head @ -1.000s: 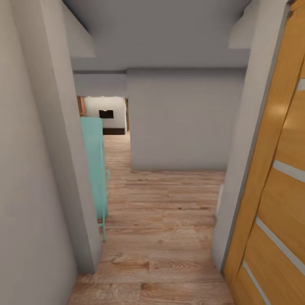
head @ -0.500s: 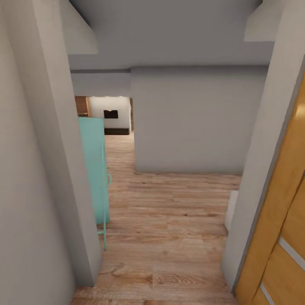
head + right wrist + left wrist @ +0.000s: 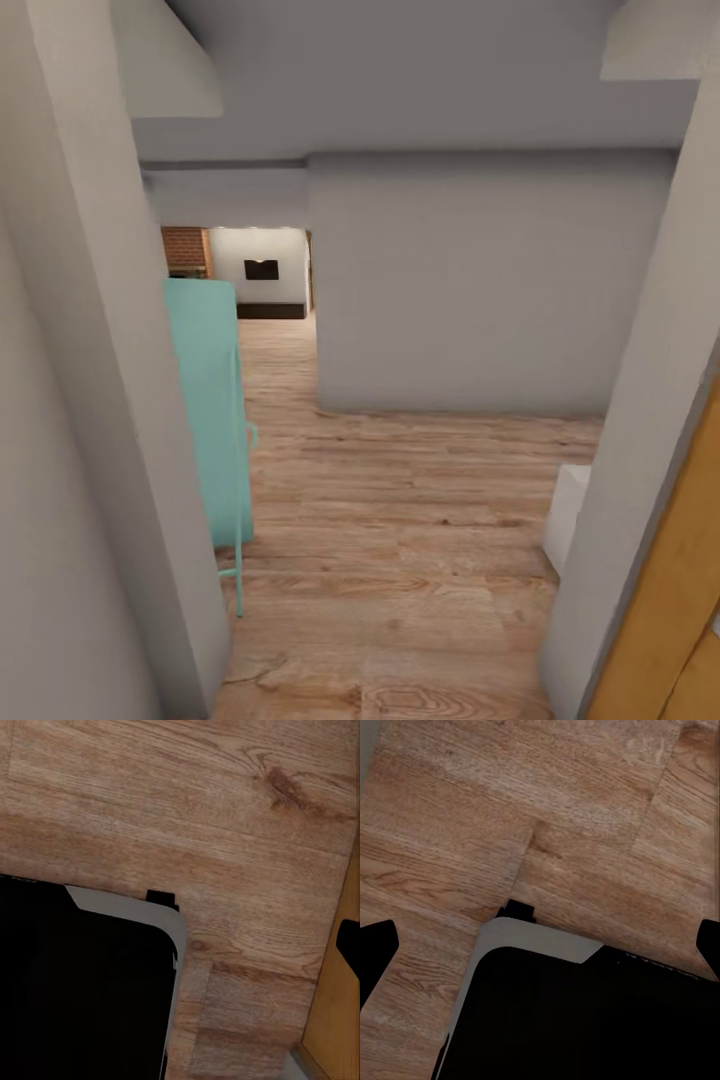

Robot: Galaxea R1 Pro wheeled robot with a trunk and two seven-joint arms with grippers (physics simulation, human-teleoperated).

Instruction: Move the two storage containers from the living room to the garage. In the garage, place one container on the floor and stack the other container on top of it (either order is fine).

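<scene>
The two storage containers are out of view. I am in a doorway looking onto a hallway with a light wood plank floor [image 3: 400, 520]. In the left wrist view my left gripper [image 3: 540, 945] is open, its dark fingertips [image 3: 375, 949] far apart above my black base [image 3: 585, 1020] and the planks, with nothing between them. In the right wrist view my right gripper [image 3: 180, 945] also hangs over the base and floor. One fingertip [image 3: 349, 945] sits at the frame's edge, so it reads as open and empty.
A grey door jamb [image 3: 120, 400] stands close on the left, another jamb [image 3: 640, 450] and an orange wooden door [image 3: 670, 620] on the right. A teal cabinet [image 3: 210, 400] is past the left jamb, a white box [image 3: 568, 515] low right, a grey wall [image 3: 480, 290] ahead, brick [image 3: 185, 248] far back.
The head camera has moved forward through the doorway. The wooden door has slid off toward the right edge, and more of the hallway wall and the white box show.
</scene>
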